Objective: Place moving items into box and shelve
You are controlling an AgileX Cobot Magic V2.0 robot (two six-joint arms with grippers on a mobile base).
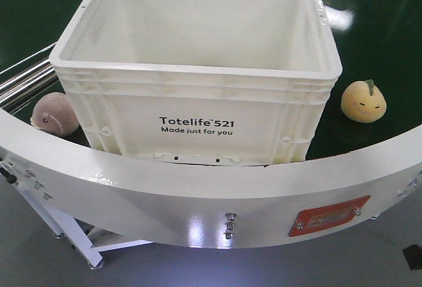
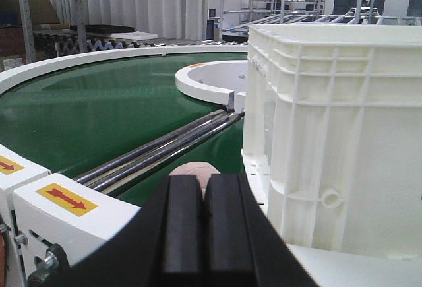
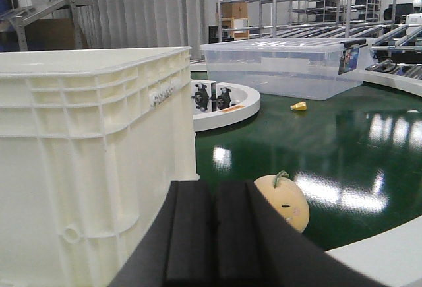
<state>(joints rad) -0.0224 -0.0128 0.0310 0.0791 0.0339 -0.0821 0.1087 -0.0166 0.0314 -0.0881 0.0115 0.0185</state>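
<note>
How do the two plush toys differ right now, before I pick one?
Colour: the pink plush is dusty pinkish-brown; the yellow plush is yellow-orange.
Top: the yellow plush has a green stem; none shows on the pink plush.
Place: the pink plush sits close beside the box, on its left; the yellow plush lies apart on its right.
Both are round, with faces, on the green belt, outside the box.

Your left tool (image 2: 203, 183) fills 6 o'clock of its wrist view: two matte black, flat-faced fingers (image 2: 183, 227) with softly rounded tips and only a thin seam between them. They widen below into sloped black shoulders. Your right tool (image 3: 212, 189) looks the same at 6 o'clock, with twin black slabs, a hairline seam and flared black sides.
</note>
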